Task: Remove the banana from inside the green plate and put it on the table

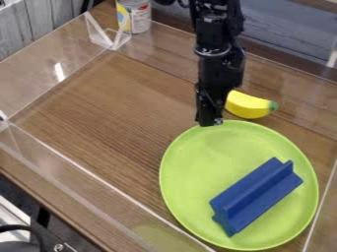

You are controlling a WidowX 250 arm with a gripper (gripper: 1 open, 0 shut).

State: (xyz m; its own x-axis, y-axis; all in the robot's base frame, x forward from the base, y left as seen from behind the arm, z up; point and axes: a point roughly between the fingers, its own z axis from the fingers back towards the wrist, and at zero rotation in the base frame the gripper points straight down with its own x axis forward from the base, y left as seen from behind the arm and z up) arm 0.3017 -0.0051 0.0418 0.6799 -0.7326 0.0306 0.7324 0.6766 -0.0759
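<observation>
The claw [207, 120] is pinched shut on nothing, tip down at the plate's [198, 197] upper rim. Just to its right, slightly higher in frame, the banana [250, 104] lies on the table [118, 108], long axis roughly left-right, dark tip pointing right.

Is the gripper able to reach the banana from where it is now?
Probably yes. The gripper is shut and points down just beside the banana, which lies on the table. Nothing stands between them.
</observation>
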